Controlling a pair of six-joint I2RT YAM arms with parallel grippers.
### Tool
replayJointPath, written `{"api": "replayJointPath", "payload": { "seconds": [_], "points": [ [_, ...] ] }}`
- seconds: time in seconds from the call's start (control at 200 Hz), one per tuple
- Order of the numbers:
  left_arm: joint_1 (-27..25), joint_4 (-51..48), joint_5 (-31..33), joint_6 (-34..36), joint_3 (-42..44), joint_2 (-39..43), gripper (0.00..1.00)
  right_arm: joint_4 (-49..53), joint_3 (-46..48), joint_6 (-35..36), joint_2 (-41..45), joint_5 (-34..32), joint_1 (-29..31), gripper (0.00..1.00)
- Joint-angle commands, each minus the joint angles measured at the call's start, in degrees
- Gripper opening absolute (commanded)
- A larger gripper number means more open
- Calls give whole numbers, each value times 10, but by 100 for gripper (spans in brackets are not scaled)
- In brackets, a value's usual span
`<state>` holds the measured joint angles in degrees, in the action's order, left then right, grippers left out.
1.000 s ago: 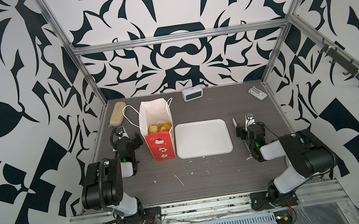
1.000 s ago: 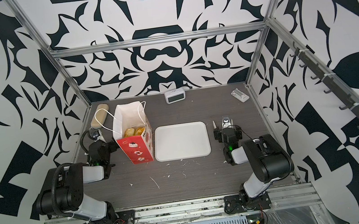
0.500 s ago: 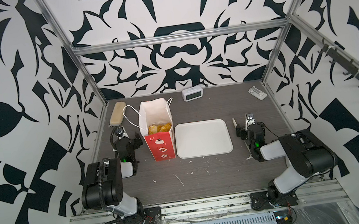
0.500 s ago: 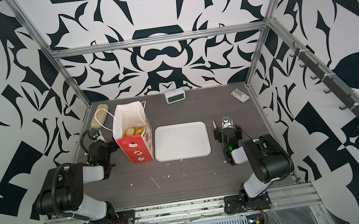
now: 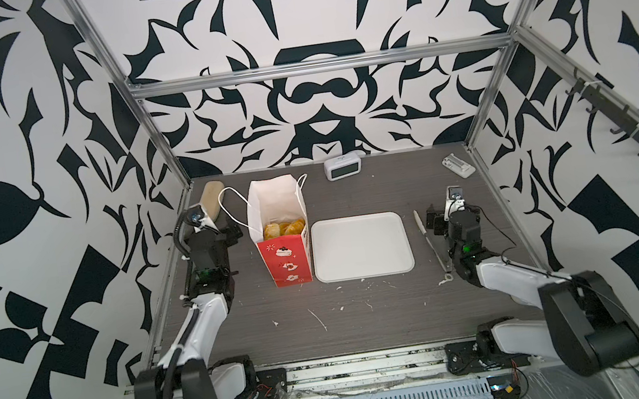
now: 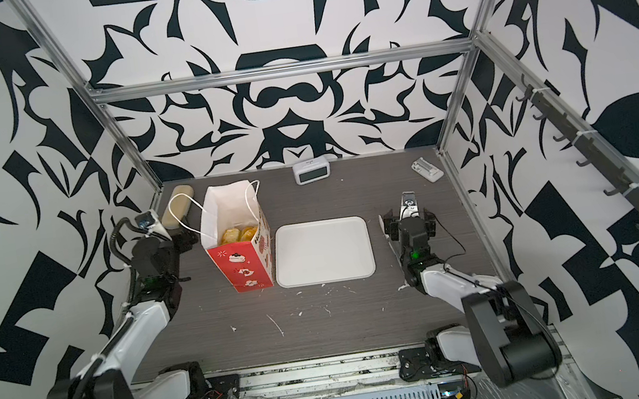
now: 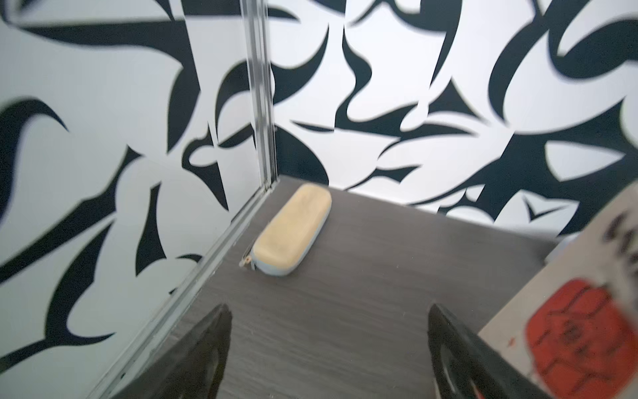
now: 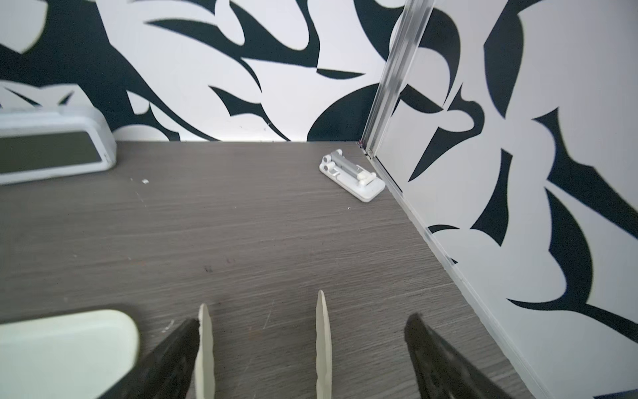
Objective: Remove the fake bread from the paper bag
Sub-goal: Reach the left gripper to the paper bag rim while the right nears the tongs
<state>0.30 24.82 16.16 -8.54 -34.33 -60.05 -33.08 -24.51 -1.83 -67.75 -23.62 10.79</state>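
Black-and-white patterned walls (image 5: 318, 104) box in a grey wood-grain surface (image 5: 367, 320), where two robot arms sit on either side of the paper bag (image 5: 286, 261). The bag stands upright with its mouth open. Just beside its flank, on the right arm's side, lies a bare white tray (image 5: 365, 276).

The left arm (image 5: 208, 320) sits near the bag's opposite flank. Its jaws are spread wide on nothing, and in the left wrist view one of them is just beside the bag's wall. The right arm (image 5: 504, 277) rests well apart from the bag, beyond the tray, with its jaws likewise wide. Pale tongs (image 8: 322, 345) lie between them (clear space shows beside one blade, so they look straddled rather than gripped).

Behind the bag, a tan case (image 7: 291, 235) hugs the corner and a small clock (image 5: 343, 167) stands by the back wall. The fake bread (image 5: 284, 228), glossy and golden, sits deep inside the bag with none of it out yet; the pieces cannot be counted from here. The bag's white cord handles (image 5: 233, 207) loop outward.

Trouble would likely start with those handles. A tall, light bag could tip or skid if a descending jaw snags a handle or the rim. The slick pastries could also slip from a pinch and drop back in.
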Motion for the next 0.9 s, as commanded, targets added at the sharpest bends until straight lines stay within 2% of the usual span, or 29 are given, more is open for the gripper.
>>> {"api": "replayJointPath", "payload": {
  "seconds": [0.0, 0.09, 0.155, 0.305, 0.355, 0.485, 0.695, 0.895],
  "points": [
    [-17, -186, 60, -74, -62, 62, 87, 158, -66, -34, 47, -8, 21, 94],
    [-24, -315, 45, -150, -115, 120, 86, 244, -98, -48, 74, 0, 54, 94],
    [-24, -388, -12, -181, -146, 163, 86, 283, -105, -50, 94, -6, 93, 94],
    [-24, -576, -180, -182, -241, 209, 86, 365, -106, -56, 131, -48, 186, 94],
    [-24, -628, -232, -183, -267, 206, 80, 389, -104, -67, 137, -56, 207, 94],
    [-25, -677, -340, -189, -291, 192, 76, 413, -95, -85, 140, -69, 241, 94],
    [-26, -687, -323, -174, -283, 133, 72, 418, -92, -103, 129, -78, 252, 94],
    [-49, -633, -286, -186, -268, 85, 69, 417, -84, -109, 131, -86, 253, 94]
  ]
}}
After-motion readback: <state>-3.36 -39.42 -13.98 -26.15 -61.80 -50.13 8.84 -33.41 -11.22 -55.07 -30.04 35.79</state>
